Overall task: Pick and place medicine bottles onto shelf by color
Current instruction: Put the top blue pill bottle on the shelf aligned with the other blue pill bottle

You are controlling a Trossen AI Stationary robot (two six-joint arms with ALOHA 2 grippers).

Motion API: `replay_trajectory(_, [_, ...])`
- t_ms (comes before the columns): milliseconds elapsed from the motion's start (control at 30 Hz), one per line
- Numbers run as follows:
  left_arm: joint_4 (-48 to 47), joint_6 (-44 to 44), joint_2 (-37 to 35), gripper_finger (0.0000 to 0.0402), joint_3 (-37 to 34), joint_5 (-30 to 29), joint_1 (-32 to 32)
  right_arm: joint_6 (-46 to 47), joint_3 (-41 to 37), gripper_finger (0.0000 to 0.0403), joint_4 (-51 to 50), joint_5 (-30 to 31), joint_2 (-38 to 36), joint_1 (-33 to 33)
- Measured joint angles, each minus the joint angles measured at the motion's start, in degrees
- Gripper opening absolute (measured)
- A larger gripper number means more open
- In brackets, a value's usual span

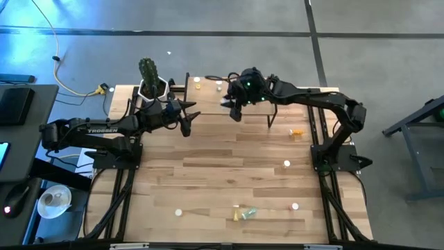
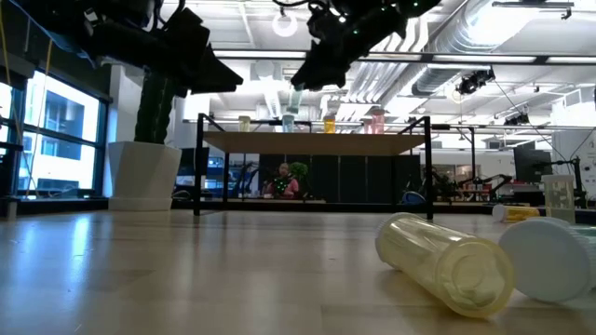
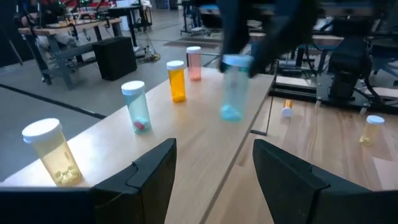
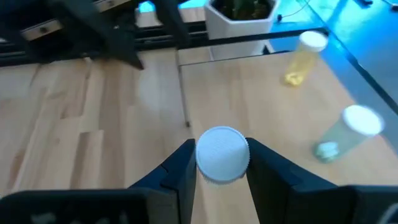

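The right claw [image 4: 221, 163], clamped on a green bottle [image 3: 234, 87] above the shelf [image 3: 186, 137], may topple standing bottles [image 3: 178, 81] if lowered crooked, while the left claw [image 3: 211, 174] gapes empty near the shelf's edge.

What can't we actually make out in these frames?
- Held bottle: right wrist view shows only its white cap between the right gripper fingers; body hidden beneath.
- Whether it touches the shelf: unclear in the left wrist view.
- Loose bottles on the table: too small in the high view for colours.
- Left gripper: base cut off by the wrist picture's edge.
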Motion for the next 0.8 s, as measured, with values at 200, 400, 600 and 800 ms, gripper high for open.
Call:
replay_trajectory(200, [0.2,0.8,0.0,0.0204,0.0,0.0,0.0,-0.9,5.6,0.011,-1.1,-0.1,4.0,-2.8])
replay_trajectory(400, [0.3,0.8,0.0,0.0204,0.0,0.0,0.0,-1.1,11.9,0.011,-4.8,-0.1,9.6,-4.0])
replay_trajectory(600, [0.3,0.8,0.0,0.0205,0.0,0.0,0.0,-2.2,19.7,0.011,-12.4,-0.1,14.0,-4.3])
replay_trajectory(800, [0.3,0.8,0.0,0.0203,0.0,0.0,0.0,-2.5,19.9,0.011,-13.6,1.1,16.1,-4.6])
